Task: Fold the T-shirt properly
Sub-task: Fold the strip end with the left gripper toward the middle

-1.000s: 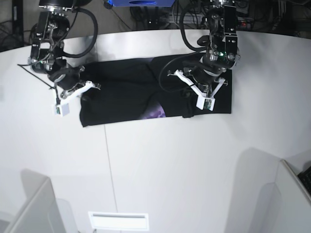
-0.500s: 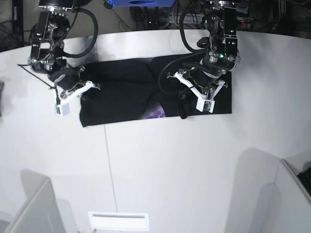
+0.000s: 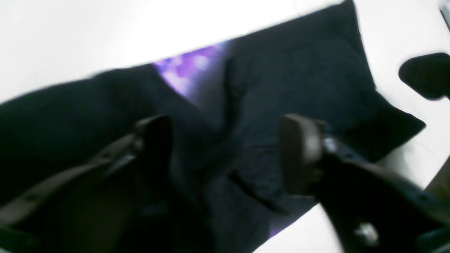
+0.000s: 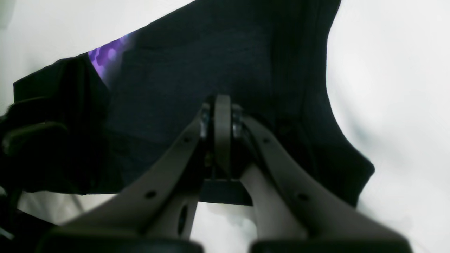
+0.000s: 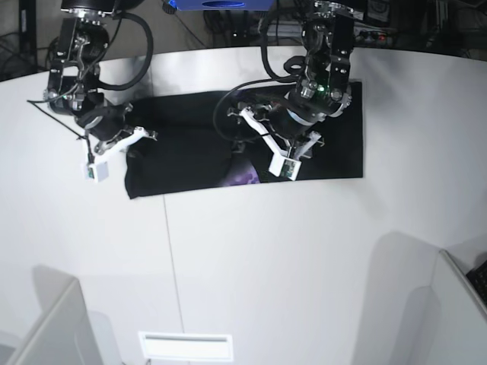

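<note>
T-shirt (image 5: 190,152) lying flat across far side of table (image 5: 251,258), purple print peeking at near edge. Right gripper (image 4: 222,112) pressed together, holding nothing, above shirt's end. Left gripper (image 3: 225,154) spread wide, holding nothing, hanging over mid-shirt folds, probably lining up for next grab. Fold looking partway done.

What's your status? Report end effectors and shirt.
Left end effector open above T-shirt. Right end effector shut and empty above T-shirt. Shirt partly folded, purple print showing. Nothing in the way.
</note>
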